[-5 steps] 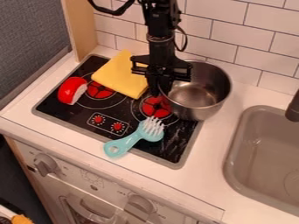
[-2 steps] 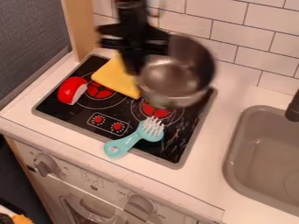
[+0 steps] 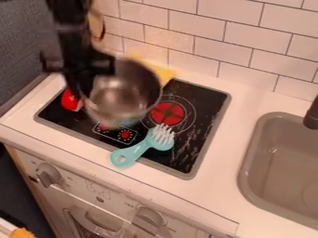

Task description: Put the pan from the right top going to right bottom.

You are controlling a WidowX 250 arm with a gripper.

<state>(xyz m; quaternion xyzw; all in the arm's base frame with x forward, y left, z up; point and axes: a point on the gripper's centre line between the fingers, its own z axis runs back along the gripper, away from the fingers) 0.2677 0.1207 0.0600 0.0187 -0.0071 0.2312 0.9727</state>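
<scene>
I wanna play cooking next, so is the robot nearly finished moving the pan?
Partway, I think. The pan is already off the stove's right top. Now the gripper has it in the air over the left side. Still left: bringing it to the left bottom, near the turquoise brush, and setting it down.

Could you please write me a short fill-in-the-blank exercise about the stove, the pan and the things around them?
1. In the camera view, the gripper holds the pan over the ____ side of the stove top.
2. The cloth showing behind the pan is coloured ____.
3. The bristles of the brush are coloured ____.
4. In the camera view, the sink lies to the ____ of the stove top.

Missing words: left; yellow; white; right.
</scene>
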